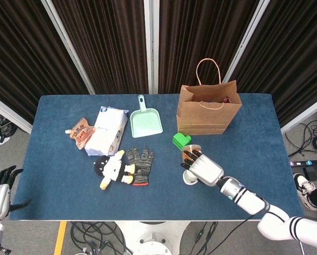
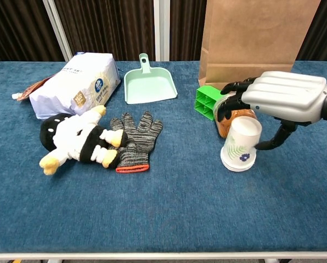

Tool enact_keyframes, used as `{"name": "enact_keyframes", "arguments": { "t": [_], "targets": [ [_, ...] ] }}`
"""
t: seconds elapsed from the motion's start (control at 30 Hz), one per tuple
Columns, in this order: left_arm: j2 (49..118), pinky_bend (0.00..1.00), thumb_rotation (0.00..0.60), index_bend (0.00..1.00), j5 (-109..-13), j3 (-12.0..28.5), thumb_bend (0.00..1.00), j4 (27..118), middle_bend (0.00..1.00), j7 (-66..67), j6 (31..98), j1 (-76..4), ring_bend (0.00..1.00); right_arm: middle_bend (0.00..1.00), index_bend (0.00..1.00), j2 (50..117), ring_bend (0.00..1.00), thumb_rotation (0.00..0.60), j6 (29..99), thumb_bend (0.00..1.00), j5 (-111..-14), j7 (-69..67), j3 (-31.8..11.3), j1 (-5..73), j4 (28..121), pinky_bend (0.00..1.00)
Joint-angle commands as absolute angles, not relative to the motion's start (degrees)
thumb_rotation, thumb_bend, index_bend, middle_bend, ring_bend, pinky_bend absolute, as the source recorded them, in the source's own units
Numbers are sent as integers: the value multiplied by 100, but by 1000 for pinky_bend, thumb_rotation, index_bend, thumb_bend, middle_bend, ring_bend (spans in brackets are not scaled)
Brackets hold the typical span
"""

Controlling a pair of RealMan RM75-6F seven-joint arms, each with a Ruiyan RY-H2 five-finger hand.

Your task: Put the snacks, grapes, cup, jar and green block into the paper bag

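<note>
Right hand (image 2: 281,98) poised over the clear plastic jar of orange contents (image 2: 232,118), fingers partly closed.

Its dark fingertips (image 2: 228,101) curl down over the jar, which lies on the blue table (image 2: 169,203) between the bright green plastic block (image 2: 207,99) and the upturned white paper cup with a leaf print (image 2: 240,145); the thumb reaches down just beside the cup, and real contact cannot be told. The brown paper bag with looped handles (image 1: 208,109) stands upright just behind the block. The left hand (image 1: 0,186) hangs off the table's near-left corner, fingers apart, empty. Further left lie a white snack bag (image 2: 75,83), a small orange snack pouch (image 1: 81,132), a mint-green plastic dustpan (image 2: 149,83), a grey knitted glove (image 2: 135,139) and a black-and-white plush toy (image 2: 75,139).
</note>
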State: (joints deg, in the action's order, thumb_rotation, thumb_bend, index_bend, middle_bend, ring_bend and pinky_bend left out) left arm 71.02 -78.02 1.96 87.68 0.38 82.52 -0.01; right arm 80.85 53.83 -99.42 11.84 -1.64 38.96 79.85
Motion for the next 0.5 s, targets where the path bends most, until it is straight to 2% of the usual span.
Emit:
{"name": "enact_keyframes", "arguments": {
  "t": [0.03, 0.17, 0.27, 0.5],
  "targets": [
    [7106, 153, 600, 246, -7805, 189, 49, 8758, 203, 27, 8257, 8, 121, 486, 574, 8323, 233, 600, 5764, 153, -10164, 992, -79, 3872, 7698, 309],
    [7100, 153, 600, 246, -7794, 195, 49, 8758, 203, 21, 8255, 14, 121, 499, 607, 8156, 246, 600, 6119, 157, -10232, 686, -119, 3874, 7877, 333],
    [7096, 153, 600, 246, -7803, 192, 50, 8760, 203, 31, 8259, 16, 121, 499, 612, 7814, 250, 600, 6680, 157, -10285, 426, -313, 3816, 8258, 341],
    [7084, 153, 600, 246, -7827, 210, 49, 8789, 203, 65, 8239, -20, 121, 499, 611, 6856, 250, 600, 7955, 157, -10025, 4, -1185, 3634, 9087, 358]
  ]
}}
